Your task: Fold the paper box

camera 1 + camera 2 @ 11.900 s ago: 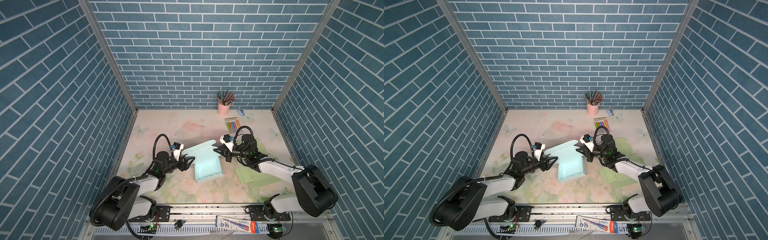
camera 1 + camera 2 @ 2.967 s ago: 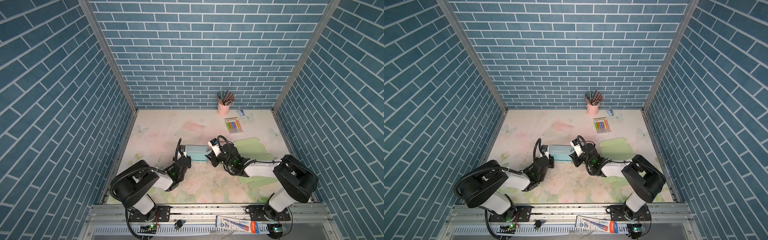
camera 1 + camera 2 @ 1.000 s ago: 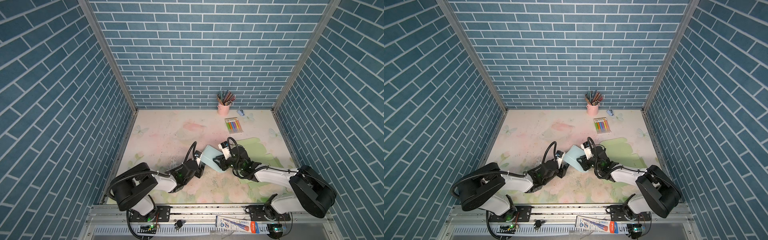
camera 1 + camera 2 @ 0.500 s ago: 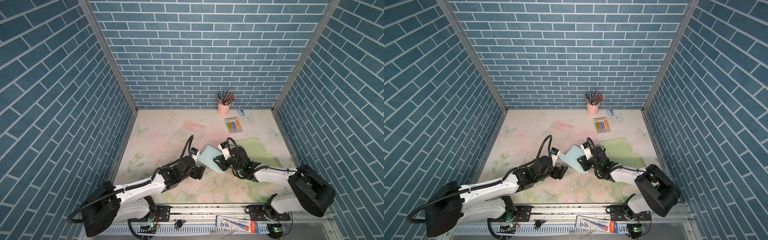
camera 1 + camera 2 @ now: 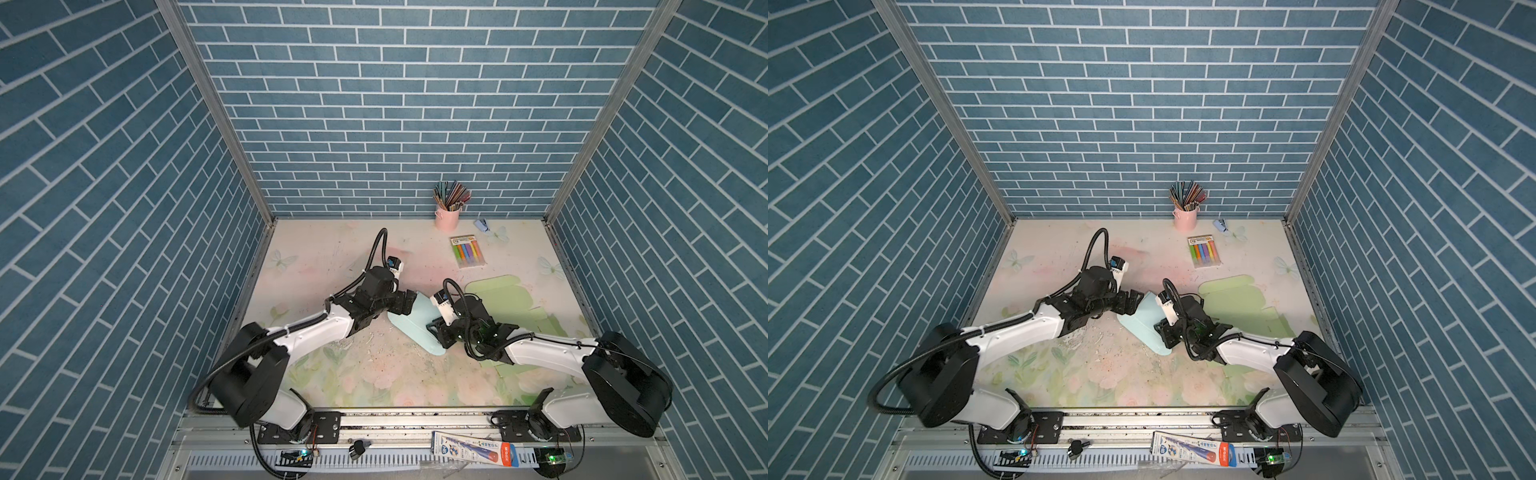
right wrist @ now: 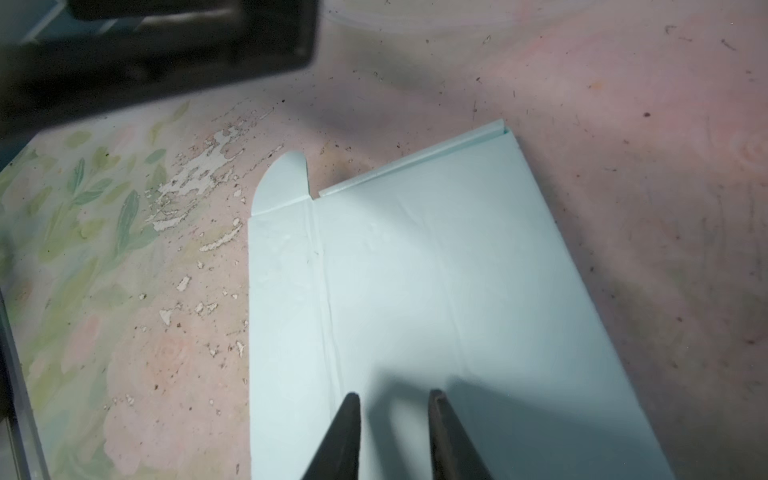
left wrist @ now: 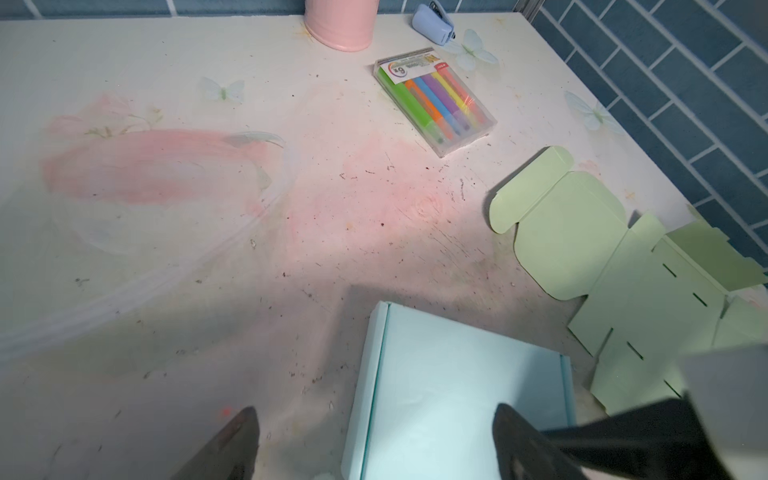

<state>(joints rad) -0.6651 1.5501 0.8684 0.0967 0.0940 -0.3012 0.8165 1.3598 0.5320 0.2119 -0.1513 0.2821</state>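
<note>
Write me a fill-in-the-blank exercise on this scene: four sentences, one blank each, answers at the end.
1. The paper box being folded is light ____.
2. The pencils stand in a ____ cup.
3. The left gripper has its jaws wide ____.
4. The flat green cardboard lies on the side of the ____ arm.

Missing words: blue; pink; open; right.
</note>
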